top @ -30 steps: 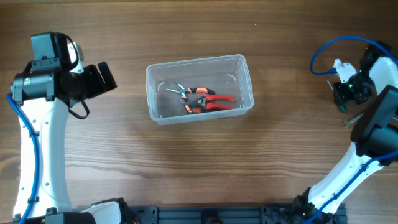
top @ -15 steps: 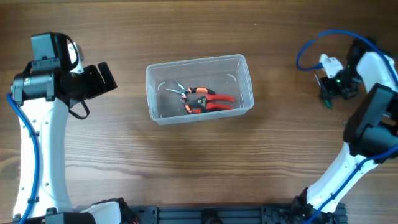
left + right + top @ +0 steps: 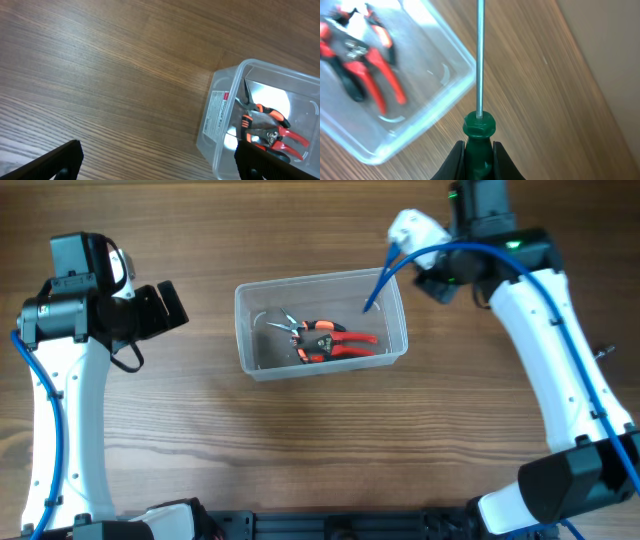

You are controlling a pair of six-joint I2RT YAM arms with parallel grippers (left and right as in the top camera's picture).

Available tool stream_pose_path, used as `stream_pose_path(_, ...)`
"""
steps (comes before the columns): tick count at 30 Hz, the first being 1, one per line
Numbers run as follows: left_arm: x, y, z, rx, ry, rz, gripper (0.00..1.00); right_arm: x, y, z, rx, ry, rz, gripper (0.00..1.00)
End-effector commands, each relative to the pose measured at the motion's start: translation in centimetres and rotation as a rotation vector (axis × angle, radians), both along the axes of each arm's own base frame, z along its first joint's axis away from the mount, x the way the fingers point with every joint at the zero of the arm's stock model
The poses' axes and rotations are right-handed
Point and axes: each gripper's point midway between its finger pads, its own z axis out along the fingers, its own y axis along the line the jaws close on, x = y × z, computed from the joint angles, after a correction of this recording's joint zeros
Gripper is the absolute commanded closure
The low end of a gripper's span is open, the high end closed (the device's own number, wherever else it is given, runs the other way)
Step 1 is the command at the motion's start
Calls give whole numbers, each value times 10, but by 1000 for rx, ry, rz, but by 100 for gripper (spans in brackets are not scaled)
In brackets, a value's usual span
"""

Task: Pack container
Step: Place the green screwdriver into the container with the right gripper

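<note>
Container [image 3: 240, 320]: clear tub, open top, flat on the wooden table [image 3: 320, 450], roughly mid-table, long sides running from one arm toward the other. White label [image 3: 218, 107] on one short end wall.

Inside the container: red-handled pliers [image 3: 335, 340] flat on the floor, about central. A second pair of pliers with orange-and-black handles lies against their head, on the labelled-end side.

Right gripper [image 3: 479, 152]: pinching a screwdriver [image 3: 479, 131] by its green handle, fingers [image 3: 456, 161] tight on both sides. The thin steel shaft points straight away from the wrist and passes just outside the container's [image 3: 455, 80] rounded corner in the wrist view. Its tip is cut off by the frame edge. Can't tell its height above the rim. Overhead, this gripper [image 3: 437, 283] is just beyond the container's unlabelled short end, by the corner away from the arm bases, not touching the tub. The screwdriver isn't resolvable overhead. A blue cable [image 3: 378, 285] from that arm crosses over the same corner.

Left gripper [image 3: 157, 165]: spread wide, nothing between the fingers [image 3: 57, 161]. In its wrist view the container sits ahead and off to one side, labelled end facing it. Overhead, the gripper [image 3: 165, 305] is near that labelled end with a visible gap and no contact.
</note>
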Motion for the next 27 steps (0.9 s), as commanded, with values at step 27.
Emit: stream_pose_path(27,-10,-4,-5,-13,45,2,0,-37,114,-136,-85,274,560,96)
